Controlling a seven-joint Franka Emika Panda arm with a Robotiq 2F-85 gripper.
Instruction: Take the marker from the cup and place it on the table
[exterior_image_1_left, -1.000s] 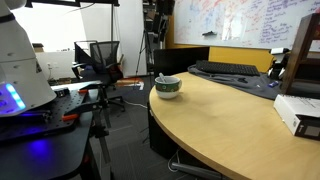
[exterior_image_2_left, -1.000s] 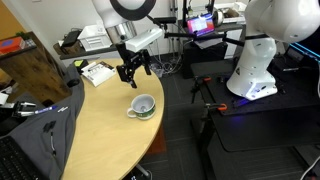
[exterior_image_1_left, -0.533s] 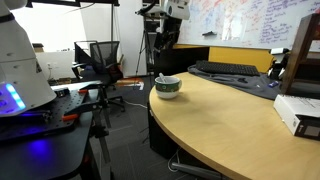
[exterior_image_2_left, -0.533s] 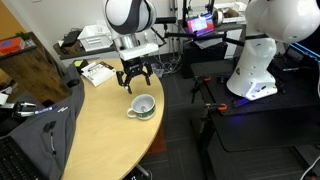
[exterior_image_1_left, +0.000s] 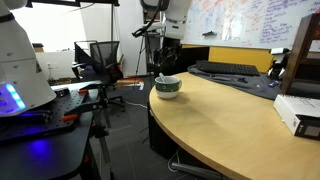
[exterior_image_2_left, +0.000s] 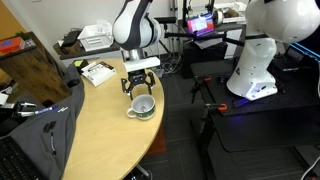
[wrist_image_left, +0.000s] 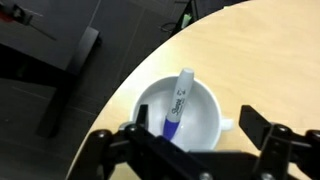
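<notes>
The cup (wrist_image_left: 195, 115) is white inside, with a dark band seen in both exterior views (exterior_image_1_left: 168, 88) (exterior_image_2_left: 142, 107). It stands near the curved edge of the light-wood table (exterior_image_2_left: 95, 130). The marker (wrist_image_left: 177, 103), white-barrelled with a blue end, leans inside the cup. My gripper (wrist_image_left: 185, 140) hangs open directly above the cup with its fingers spread on either side. It holds nothing. In the exterior views (exterior_image_2_left: 138, 86) (exterior_image_1_left: 166, 60) it sits a short way above the cup's rim.
A white box (exterior_image_1_left: 298, 114) and a keyboard (exterior_image_1_left: 225, 69) lie further along the table. Papers (exterior_image_2_left: 97, 72) and dark cloth (exterior_image_2_left: 45, 118) lie on it too. A black bench with a white robot base (exterior_image_2_left: 262, 50) stands beside the table. A tripod (exterior_image_1_left: 100, 120) and an office chair (exterior_image_1_left: 100, 58) stand on the floor.
The gripper has come mostly straight down to hang right above it. The cup and marker have not moved.
</notes>
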